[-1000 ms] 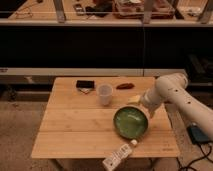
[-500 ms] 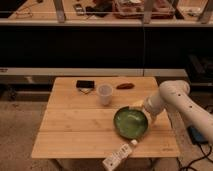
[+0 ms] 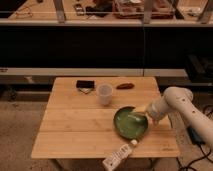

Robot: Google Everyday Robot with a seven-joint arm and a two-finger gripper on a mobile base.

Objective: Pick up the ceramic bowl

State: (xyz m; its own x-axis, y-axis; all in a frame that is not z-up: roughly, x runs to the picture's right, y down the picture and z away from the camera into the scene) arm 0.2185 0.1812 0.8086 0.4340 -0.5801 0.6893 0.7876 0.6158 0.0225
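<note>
The ceramic bowl (image 3: 130, 123), wide, shallow and glossy green inside with a darker rim, sits on the wooden table (image 3: 75, 127), right of the middle and near the front. My gripper (image 3: 139, 114) comes in from the right on a white arm (image 3: 172, 102). It is at the bowl's upper right rim, reaching over the inside. The bowl rests flat on the table.
A small translucent white cup (image 3: 104, 94) stands behind and to the left of the bowl. A black flat object (image 3: 85, 84) and a brown object (image 3: 125, 86) lie near the back edge. A white tube (image 3: 119, 156) hangs over the front edge. Dark shelving stands behind the table.
The arm's elbow has shifted to the right and slightly down. The gripper has come down to the bowl's right rim. The bowl has not moved.
</note>
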